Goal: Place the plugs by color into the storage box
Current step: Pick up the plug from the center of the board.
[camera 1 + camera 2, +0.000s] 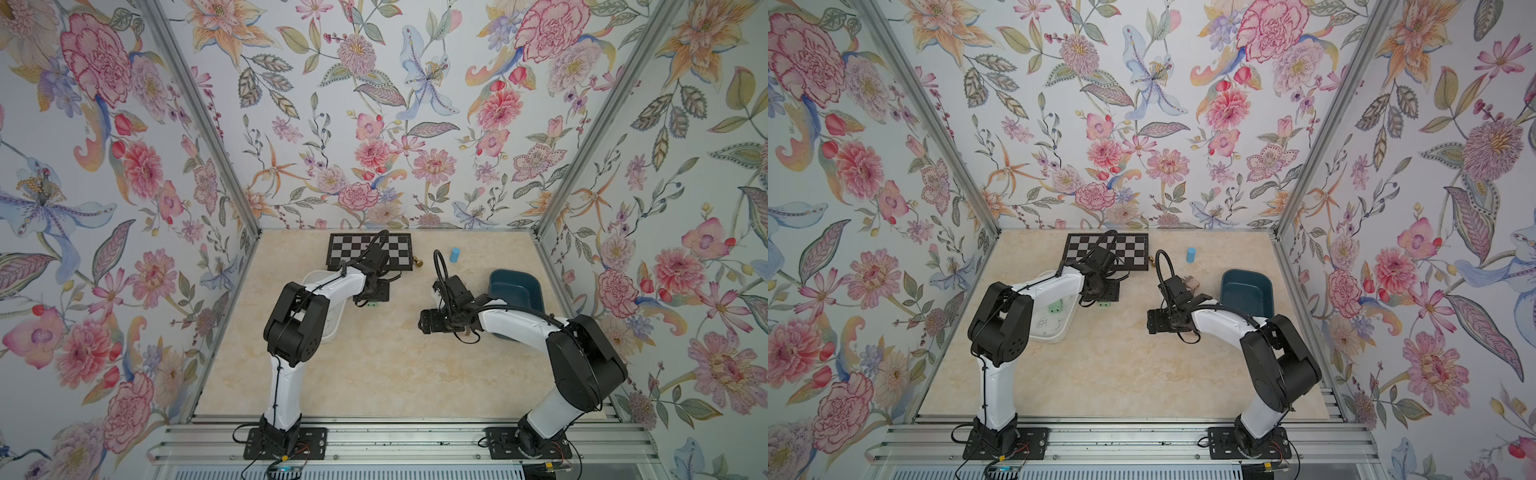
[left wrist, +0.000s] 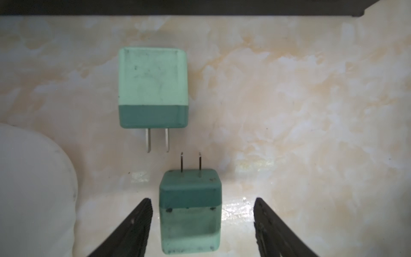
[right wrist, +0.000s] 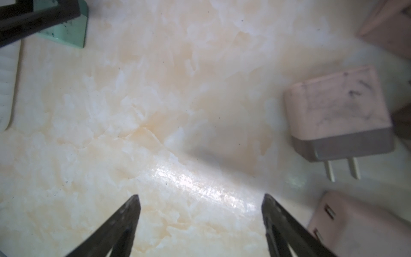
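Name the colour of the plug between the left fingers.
Plug: mint green, darker teal prong end; left wrist view.

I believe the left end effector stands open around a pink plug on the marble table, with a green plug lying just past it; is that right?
Not quite: the left wrist view shows that the plug between the jaws of the open left end effector is mint green, not pink. Otherwise yes: a second green plug lies just past it on the marble table.

Both top views look down from high above my bases' edge of the tabletop (image 1: 374, 374), covering it all. My wrist cameras hang close over it, facing down; both show the mint green plug (image 2: 190, 211) at my left gripper (image 2: 202, 198)
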Controlling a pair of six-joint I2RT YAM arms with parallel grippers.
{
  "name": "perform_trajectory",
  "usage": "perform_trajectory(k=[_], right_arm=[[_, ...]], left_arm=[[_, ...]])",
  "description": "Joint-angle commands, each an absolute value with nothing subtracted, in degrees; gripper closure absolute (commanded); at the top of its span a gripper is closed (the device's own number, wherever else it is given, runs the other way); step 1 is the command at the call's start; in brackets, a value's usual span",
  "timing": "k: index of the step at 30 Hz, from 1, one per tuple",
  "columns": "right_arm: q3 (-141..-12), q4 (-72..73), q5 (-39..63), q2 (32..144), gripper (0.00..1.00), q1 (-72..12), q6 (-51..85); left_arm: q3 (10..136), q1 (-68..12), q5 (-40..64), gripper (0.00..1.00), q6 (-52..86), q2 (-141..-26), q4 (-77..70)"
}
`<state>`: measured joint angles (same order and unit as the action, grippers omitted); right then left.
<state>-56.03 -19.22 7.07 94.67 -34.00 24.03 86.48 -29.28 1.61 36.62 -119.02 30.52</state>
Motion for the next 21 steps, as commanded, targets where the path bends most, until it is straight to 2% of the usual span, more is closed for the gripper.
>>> perform_trajectory(k=[1, 5, 8, 12, 21], right_arm=[[-55.5, -19.2, 6.8, 95.1, 0.13, -33.6, 24.1], [-55.3, -19.1, 6.6, 95.1, 0.13, -33.6, 24.1], [-55.0, -19.1, 6.5, 95.0, 0.13, -33.5, 24.0], [-54.8, -19.1, 6.5, 94.8, 0.13, -33.3, 23.9], [-55.5, -19.1, 7.1, 94.7, 0.13, -33.2, 24.0]], left_arm=[[85.2, -29.4, 3.3, 0.3, 36.5, -120.7, 28.2], [83.3, -29.5, 4.2, 0.4, 36.9, -121.8, 25.9], [83.0, -29.5, 4.4, 0.52, 36.7, -122.5, 25.3], [83.0, -29.4, 4.1, 0.61, 36.7, -122.0, 25.3], [90.1, -28.7, -0.7, 0.62, 34.1, -113.9, 33.5]])
